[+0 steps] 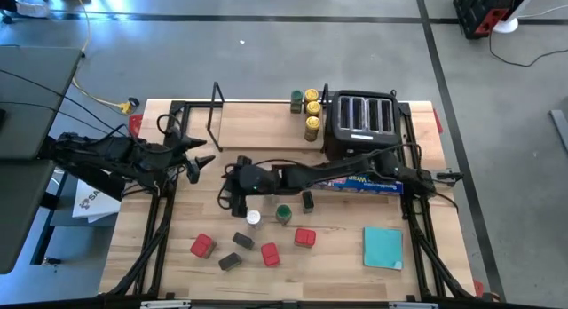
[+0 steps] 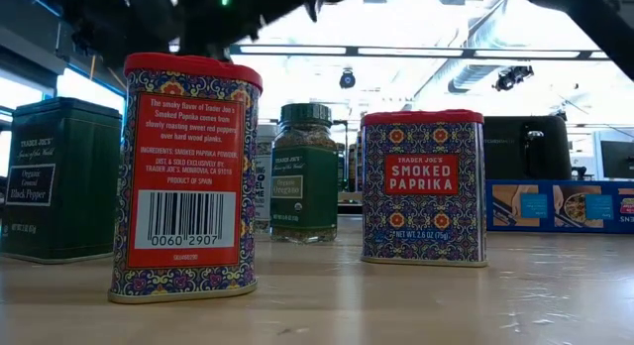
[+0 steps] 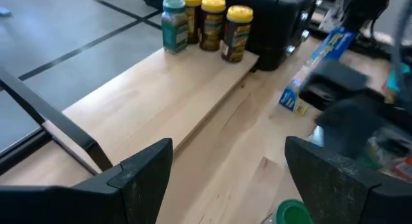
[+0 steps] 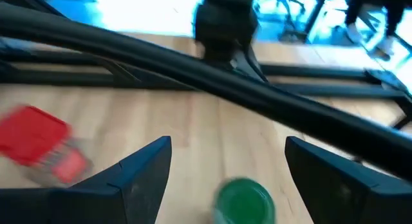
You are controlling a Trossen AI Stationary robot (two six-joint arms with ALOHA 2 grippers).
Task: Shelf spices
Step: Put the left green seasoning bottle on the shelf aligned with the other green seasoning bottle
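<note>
The shelf [image 1: 257, 122], a long light-wood plank with thin black wire uprights, lies along the far side of the surface [image 1: 337, 256], its right end next to a black toaster [image 1: 364, 118]. It looks stiff and steady, and most of its length is bare.

Four jars [image 1: 307, 109] already stand at the shelf's right end, three with yellow lids and one with a green lid; the left wrist view shows them close together near the toaster.

The red paprika tins [image 2: 424, 186] are the bulkiest of the loose spices. They are probably light, rigid, thin-walled metal with flat printed faces, so a grasp across the two narrow sides, at about mid height, should hold best; squeezing hard could dent them. Three red tins lie scattered on the near part of the surface, with small dark tins [image 1: 243, 241] among them.

A green-lidded jar [image 1: 283, 213] and a white-lidded jar [image 1: 254, 217] stand between the tins and the arms. The green one looks like glass holding dried herbs: smooth, breakable, best taken around the body below the lid.

The right gripper [image 1: 232, 180] hangs over the surface's middle just beyond those two jars, fingers spread and empty. The left gripper [image 1: 202, 164] waits at the surface's left side near the shelf, fingers likewise released.
</note>
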